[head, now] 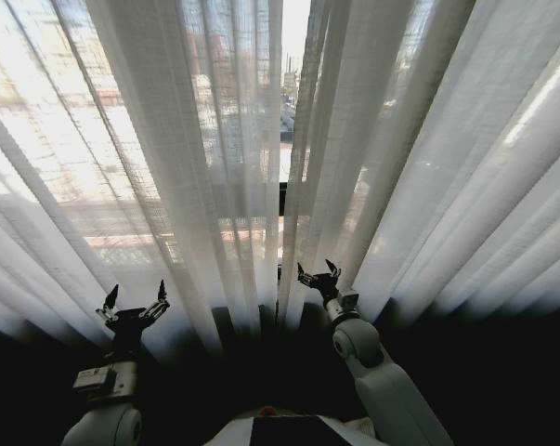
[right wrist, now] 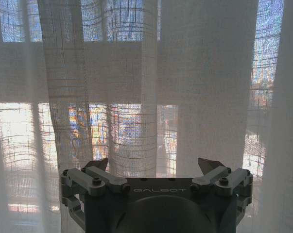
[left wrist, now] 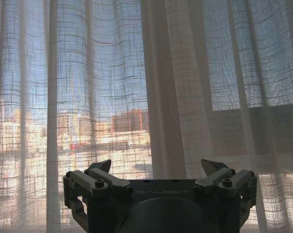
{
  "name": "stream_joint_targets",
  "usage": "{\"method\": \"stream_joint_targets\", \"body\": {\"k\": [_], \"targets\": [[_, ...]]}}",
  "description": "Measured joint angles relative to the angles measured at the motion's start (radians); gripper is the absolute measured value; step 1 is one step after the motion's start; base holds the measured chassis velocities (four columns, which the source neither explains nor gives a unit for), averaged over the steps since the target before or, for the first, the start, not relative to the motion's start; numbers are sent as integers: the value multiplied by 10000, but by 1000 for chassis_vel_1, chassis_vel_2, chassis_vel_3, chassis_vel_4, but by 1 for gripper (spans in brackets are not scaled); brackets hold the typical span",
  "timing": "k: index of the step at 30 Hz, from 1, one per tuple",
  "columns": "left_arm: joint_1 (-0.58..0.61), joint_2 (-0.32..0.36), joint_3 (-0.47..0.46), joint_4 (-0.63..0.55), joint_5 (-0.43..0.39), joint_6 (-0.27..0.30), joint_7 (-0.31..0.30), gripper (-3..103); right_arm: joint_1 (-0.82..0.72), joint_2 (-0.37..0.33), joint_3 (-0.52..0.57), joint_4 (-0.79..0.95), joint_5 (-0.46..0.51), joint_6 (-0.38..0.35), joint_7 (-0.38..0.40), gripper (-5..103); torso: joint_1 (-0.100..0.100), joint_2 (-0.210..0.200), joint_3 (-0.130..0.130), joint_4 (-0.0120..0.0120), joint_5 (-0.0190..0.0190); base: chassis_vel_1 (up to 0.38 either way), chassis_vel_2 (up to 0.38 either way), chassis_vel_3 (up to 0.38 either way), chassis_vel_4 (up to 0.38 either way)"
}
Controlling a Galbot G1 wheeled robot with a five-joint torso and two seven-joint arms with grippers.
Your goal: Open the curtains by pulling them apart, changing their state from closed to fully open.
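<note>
Curtains point(head: 214, 139) hang right in front of me as two sheer white panels, one on my left and one on my right point(head: 428, 158), each falling in tall vertical pleats with daylight and city buildings showing through the weave. Between the two panels I can see one narrow gap at the middle, where a slice of bright sky and a dark window frame bar point(head: 282, 200) show uncovered. I count two hands raised toward the fabric. My left hand point(head: 134, 303) is low before the left panel, its two fingers spread wide and holding nothing; from its wrist the pleats point(left wrist: 161, 97) hang just ahead of the fingertips point(left wrist: 101, 166). My right hand point(head: 319, 272) is up near the inner edge of the right panel, just beside the gap, its fingers also spread apart and empty; from its wrist a fold of cloth point(right wrist: 102, 97) hangs close before the fingertips point(right wrist: 210, 165). I cannot tell whether either hand touches the fabric.
</note>
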Motion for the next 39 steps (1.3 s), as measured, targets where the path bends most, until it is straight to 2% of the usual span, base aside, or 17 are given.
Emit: {"method": "stream_joint_targets", "body": {"k": [6,12,14,16,19,21,22,23,25,26,28,29,32,35,38,39], "targets": [[-53,20,8,113,-10,-14,-3,100,663,-3,-100,-542,50,-22,502,100,1,-1,1,0,1,0,0,0,0],[-110,46,4,193,-45,-24,-7,100,1212,-28,-103,-912,413,-23,559,102,0,0,1,0,0,0,0,0,0],[-111,55,-29,233,-70,-59,-11,100,1310,-7,-100,-955,678,-17,542,94,1,0,1,0,1,0,0,0,0],[-110,57,-41,245,-76,-73,-12,100,1326,5,-97,-965,731,-13,532,94,1,0,0,1,1,0,0,0,0],[-88,93,-100,303,-110,-145,-17,100,1326,55,-69,-996,833,63,359,78,1,0,1,0,1,0,0,0,0],[-88,99,-107,308,-114,-152,-18,100,1323,56,-66,-999,835,82,339,78,1,0,0,0,1,0,0,0,0],[-90,120,-123,323,-131,-162,-19,100,1291,56,-60,-1015,838,191,243,67,0,-1,0,0,1,0,0,0,0],[-93,127,-124,324,-143,-163,-20,100,1277,54,-55,-1017,839,233,207,67,0,0,0,0,1,0,0,0,0],[-103,131,-124,326,-151,-166,-21,100,1259,52,-53,-1017,837,262,190,56,1,0,0,0,1,0,0,0,0],[-103,131,-124,326,-151,-166,-21,100,1259,52,-53,-1017,837,262,190,56,1,0,0,0,1,0,0,0,0],[-113,131,-116,329,-152,-168,-23,100,1237,51,-59,-990,817,244,265,45,1,0,0,0,1,0,0,0,0],[-113,131,-116,329,-152,-168,-23,100,1237,51,-59,-990,817,244,265,45,1,0,0,0,1,0,0,0,0],[-109,127,-104,336,-151,-188,-24,100,1192,52,-62,-873,790,57,382,29,1,0,0,0,1,0,0,0,0],[-105,127,-105,339,-151,-202,-25,100,1169,51,-63,-833,788,42,401,24,1,-1,0,0,1,0,0,0,0],[-102,122,-109,340,-151,-214,-25,100,1152,26,-61,-761,788,31,475,8,1,0,0,0,1,0,0,0,0],[-102,122,-109,340,-151,-214,-25,100,1152,26,-61,-761,788,31,475,8,1,0,0,0,1,0,0,0,0]]}}
